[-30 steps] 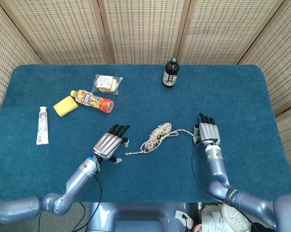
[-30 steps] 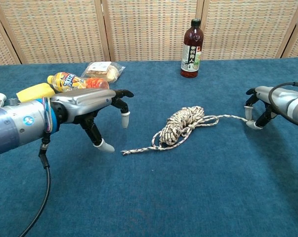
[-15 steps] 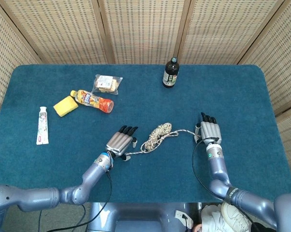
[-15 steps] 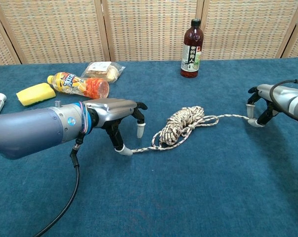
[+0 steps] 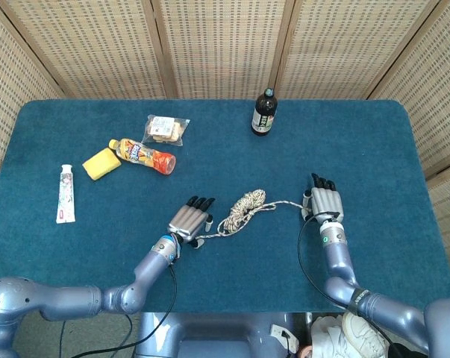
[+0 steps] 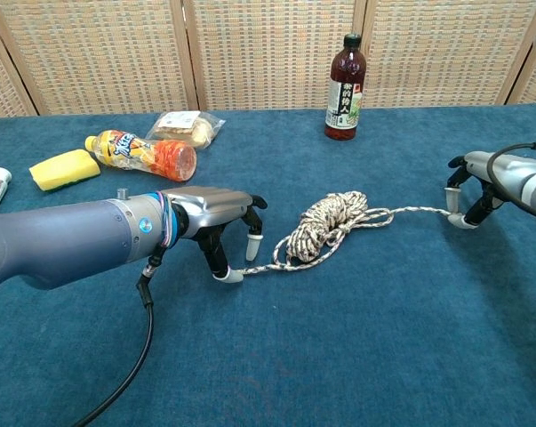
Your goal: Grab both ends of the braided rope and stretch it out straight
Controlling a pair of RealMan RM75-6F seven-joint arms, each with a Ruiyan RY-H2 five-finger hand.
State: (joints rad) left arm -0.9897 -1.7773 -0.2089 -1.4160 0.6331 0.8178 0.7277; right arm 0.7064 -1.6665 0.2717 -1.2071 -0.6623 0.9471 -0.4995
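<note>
So far only the grab is underway: braided rope [image 6: 328,227] lies bunched mid-table, not stretched. Left hand [image 6: 216,211] has fingers curled over the near end w/ a fingertip on it; right hand [image 6: 481,182] pinches the far end. Pulling apart is left.

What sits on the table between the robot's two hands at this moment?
Only the braided rope: its bundled coil lies midway, one end by the left hand, the other by the right hand. Both the chest and head views show this.
</note>
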